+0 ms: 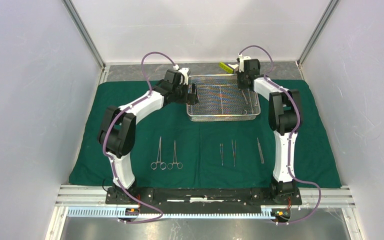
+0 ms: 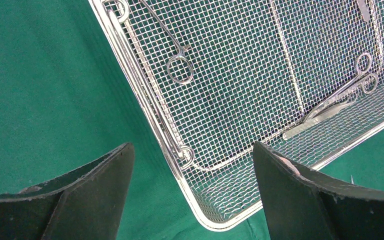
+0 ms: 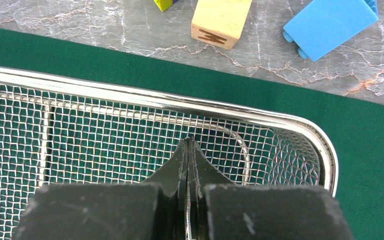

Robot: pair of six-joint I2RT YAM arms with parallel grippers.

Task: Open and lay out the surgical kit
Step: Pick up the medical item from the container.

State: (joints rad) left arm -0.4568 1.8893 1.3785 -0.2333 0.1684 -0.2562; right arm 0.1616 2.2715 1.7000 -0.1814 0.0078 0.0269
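Observation:
The dark green drape (image 1: 130, 100) lies spread on the table. The silver mesh tray (image 1: 223, 117) stands at the back middle. Two ring-handled clamps (image 1: 159, 155), two tweezers and a scalpel handle lie in a row on the drape at the front. My left gripper (image 1: 194, 94) is open and empty over the tray's left end. In the left wrist view it (image 2: 192, 147) straddles the tray's corner (image 2: 215, 222), with clamps (image 2: 180, 70) and tweezers (image 2: 320, 117) inside the tray. My right gripper (image 3: 188, 142) is shut on a slim steel instrument over the tray's back right corner (image 1: 243, 82).
A yellow-green block (image 1: 225, 66) lies on the bare marble behind the tray. The right wrist view shows it (image 3: 164, 4) beside a wooden block (image 3: 220, 20) and a blue block (image 3: 327, 25). White walls close in both sides and the back.

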